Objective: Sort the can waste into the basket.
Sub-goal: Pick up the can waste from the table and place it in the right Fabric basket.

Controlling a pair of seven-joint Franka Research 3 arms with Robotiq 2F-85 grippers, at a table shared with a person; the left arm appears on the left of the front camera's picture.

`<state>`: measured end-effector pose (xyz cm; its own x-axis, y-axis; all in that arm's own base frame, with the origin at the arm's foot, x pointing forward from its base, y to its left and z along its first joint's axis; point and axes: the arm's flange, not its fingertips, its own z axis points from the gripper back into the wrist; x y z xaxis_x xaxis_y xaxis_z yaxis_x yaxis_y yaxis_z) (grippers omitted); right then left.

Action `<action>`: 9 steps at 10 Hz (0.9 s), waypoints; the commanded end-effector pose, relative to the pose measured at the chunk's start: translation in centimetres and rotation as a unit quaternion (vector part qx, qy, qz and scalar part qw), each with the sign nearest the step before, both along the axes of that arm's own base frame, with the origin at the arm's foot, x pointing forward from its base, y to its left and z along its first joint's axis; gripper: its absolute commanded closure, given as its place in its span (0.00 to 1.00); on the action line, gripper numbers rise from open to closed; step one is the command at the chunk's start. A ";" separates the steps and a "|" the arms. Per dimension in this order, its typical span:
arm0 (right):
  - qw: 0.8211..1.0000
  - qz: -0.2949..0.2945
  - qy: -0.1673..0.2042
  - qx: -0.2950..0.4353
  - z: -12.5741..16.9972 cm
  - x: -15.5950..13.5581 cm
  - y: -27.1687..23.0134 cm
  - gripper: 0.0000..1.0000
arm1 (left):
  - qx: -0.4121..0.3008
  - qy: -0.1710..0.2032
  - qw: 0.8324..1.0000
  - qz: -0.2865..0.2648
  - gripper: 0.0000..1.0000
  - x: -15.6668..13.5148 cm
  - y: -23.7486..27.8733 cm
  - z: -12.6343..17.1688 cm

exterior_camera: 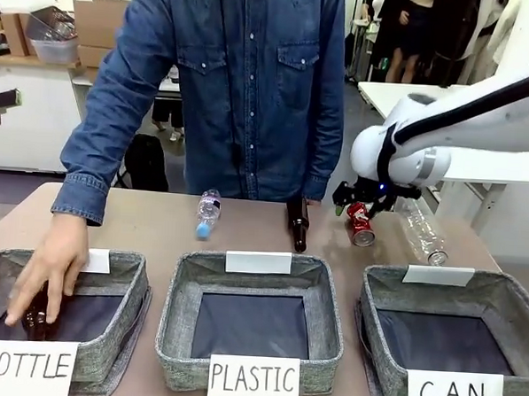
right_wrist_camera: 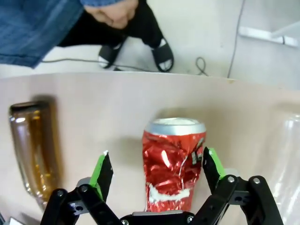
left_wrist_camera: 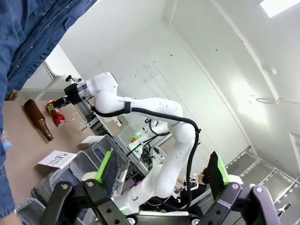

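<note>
**One red can, and the right tool open around it**

We count one can: the red can (right_wrist_camera: 173,164), crumpled, with a silver end. It lies on the tabletop (exterior_camera: 156,237) close to the far edge, toward the far right corner. The right tool (right_wrist_camera: 157,157) is down over it with its jaws wide apart and one green pad (right_wrist_camera: 102,171) on each side. That pad stands clear of the can and the other is just beside it, so the tool has no hold on it. The left tool (left_wrist_camera: 161,161) hangs in the air, its jaws also wide apart with nothing between them.

We count three grey baskets in a row along the near edge:
- the basket signed "BOTTLE" (exterior_camera: 128,271) at the near left corner
- the basket signed "PLASTIC" (exterior_camera: 174,309) in the middle
- the basket signed "CAN" (exterior_camera: 491,281) at the near right corner, on the near side of the red can and apart from it

We count two clear plastic bottles on the tabletop. The clear plastic bottle with a blue cap (exterior_camera: 208,213) lies about midway along the far edge. The second clear plastic bottle (exterior_camera: 422,231) lies just beside the can, toward the right edge.

There are two brown bottles. One brown glass bottle (exterior_camera: 298,225) lies between the blue-capped bottle and the can. The second brown bottle (exterior_camera: 34,321) is inside the "BOTTLE" basket, under the hand (exterior_camera: 52,271) of the one person (exterior_camera: 252,91), who stands at the far edge in a denim shirt.
</note>
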<state>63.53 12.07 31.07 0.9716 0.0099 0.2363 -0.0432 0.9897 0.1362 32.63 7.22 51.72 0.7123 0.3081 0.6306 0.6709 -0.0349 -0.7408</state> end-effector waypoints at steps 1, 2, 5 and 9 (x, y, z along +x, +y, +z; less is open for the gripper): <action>0.999 -0.027 0.004 -0.033 0.0 0.9 0.4 0.00 | -0.009 -0.015 1.000 0.002 0.00 0.0 -0.1 0.3; 0.999 -0.027 0.004 -0.038 0.1 0.8 0.3 0.00 | -0.009 -0.015 1.000 0.002 0.00 0.0 -0.1 0.3; 0.999 -0.023 0.009 -0.036 -0.1 0.9 0.4 0.55 | -0.009 -0.015 1.000 0.002 0.00 0.0 -0.1 0.3; 0.999 -0.021 0.016 -0.038 0.0 0.8 0.3 1.00 | -0.009 -0.015 1.000 0.002 0.00 0.0 -0.1 0.3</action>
